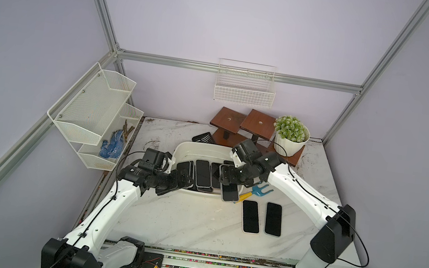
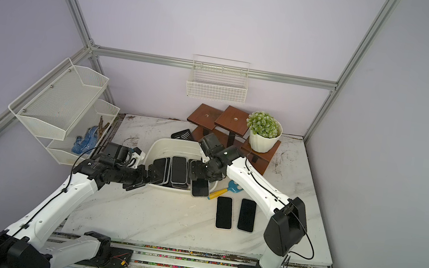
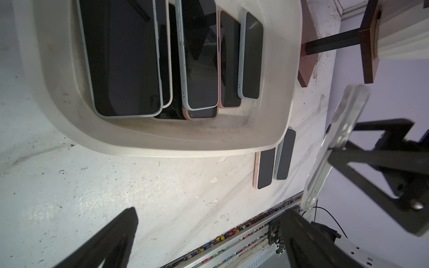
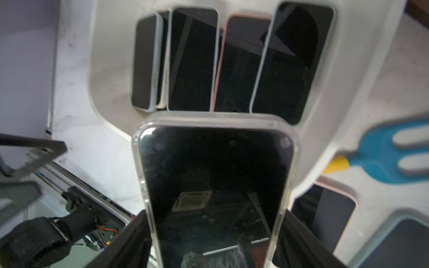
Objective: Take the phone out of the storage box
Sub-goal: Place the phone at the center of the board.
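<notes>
Over the storage box (image 1: 196,149) rim, right gripper (image 4: 216,218) holds phone (image 4: 216,162).

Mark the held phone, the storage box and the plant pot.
held phone (image 4: 216,185), right wrist view, middle of its screen.
storage box (image 1: 199,151), in a top view, far inner wall.
plant pot (image 1: 287,147), in a top view, white ribbed side.

A plant (image 1: 290,128) tops a brown stand (image 1: 259,124) with 2 square tops, a wire basket (image 1: 244,93) above-left of the plant, a mesh rack (image 1: 90,110) with blue gloves (image 1: 111,145) far left, and a blue-yellow fork (image 1: 259,190) in front.
</notes>
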Robot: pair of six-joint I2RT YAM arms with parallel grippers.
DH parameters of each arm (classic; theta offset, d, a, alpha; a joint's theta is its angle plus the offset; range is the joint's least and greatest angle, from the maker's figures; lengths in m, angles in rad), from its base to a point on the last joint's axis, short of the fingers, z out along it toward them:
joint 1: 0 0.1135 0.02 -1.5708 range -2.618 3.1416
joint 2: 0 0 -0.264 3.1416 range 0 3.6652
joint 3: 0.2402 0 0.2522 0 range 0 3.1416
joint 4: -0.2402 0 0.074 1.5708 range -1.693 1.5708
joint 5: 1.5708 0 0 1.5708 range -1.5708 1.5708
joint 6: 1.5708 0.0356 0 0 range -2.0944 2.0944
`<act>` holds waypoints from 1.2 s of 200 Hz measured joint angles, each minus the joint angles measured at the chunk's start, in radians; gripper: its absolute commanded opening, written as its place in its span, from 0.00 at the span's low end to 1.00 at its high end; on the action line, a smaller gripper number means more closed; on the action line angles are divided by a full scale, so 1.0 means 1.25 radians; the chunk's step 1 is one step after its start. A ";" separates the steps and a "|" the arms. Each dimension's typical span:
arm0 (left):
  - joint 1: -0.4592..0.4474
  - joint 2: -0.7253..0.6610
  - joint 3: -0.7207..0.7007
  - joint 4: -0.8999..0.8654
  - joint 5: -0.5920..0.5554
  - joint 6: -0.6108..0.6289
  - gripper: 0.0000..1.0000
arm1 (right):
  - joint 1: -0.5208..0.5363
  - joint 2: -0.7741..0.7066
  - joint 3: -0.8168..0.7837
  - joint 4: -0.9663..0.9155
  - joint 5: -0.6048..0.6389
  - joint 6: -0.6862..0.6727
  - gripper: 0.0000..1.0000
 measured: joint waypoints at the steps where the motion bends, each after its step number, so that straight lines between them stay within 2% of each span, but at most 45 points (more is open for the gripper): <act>1: 0.000 0.000 0.000 0.000 0.001 0.000 1.00 | 0.000 -0.004 -0.006 0.000 0.001 0.002 0.53; 40: -0.024 0.002 -0.009 0.036 0.016 -0.017 1.00 | 0.035 -0.163 -0.277 0.014 0.015 0.079 0.53; 76: -0.040 0.025 -0.010 0.048 0.024 -0.020 1.00 | 0.067 -0.183 -0.383 0.056 0.029 0.150 0.53; 105: -0.041 0.040 -0.010 0.053 0.028 -0.020 1.00 | 0.094 -0.132 -0.391 0.110 0.043 0.189 0.53; 139: -0.043 0.040 -0.010 0.052 0.028 -0.020 1.00 | 0.114 -0.009 -0.381 0.158 0.052 0.224 0.53; 147: -0.043 0.040 -0.010 0.051 0.028 -0.020 1.00 | 0.117 0.006 -0.370 0.161 0.082 0.232 0.53; 181: -0.044 0.039 -0.010 0.036 0.025 -0.019 1.00 | 0.121 0.067 -0.316 0.186 0.098 0.254 0.54; 202: -0.044 0.038 -0.010 0.028 0.021 -0.019 1.00 | 0.121 0.094 -0.294 0.188 0.115 0.259 0.57; 221: -0.044 0.038 -0.010 0.022 0.018 -0.018 1.00 | 0.121 0.105 -0.281 0.176 0.121 0.260 0.65; 223: -0.044 0.038 -0.010 0.021 0.018 -0.018 1.00 | 0.122 0.106 -0.280 0.175 0.121 0.260 0.69; 228: -0.044 0.038 -0.010 0.020 0.017 -0.018 1.00 | 0.122 0.107 -0.279 0.173 0.122 0.260 0.73; 240: -0.044 0.038 -0.010 0.017 0.015 -0.018 1.00 | 0.123 0.107 -0.279 0.173 0.122 0.260 0.75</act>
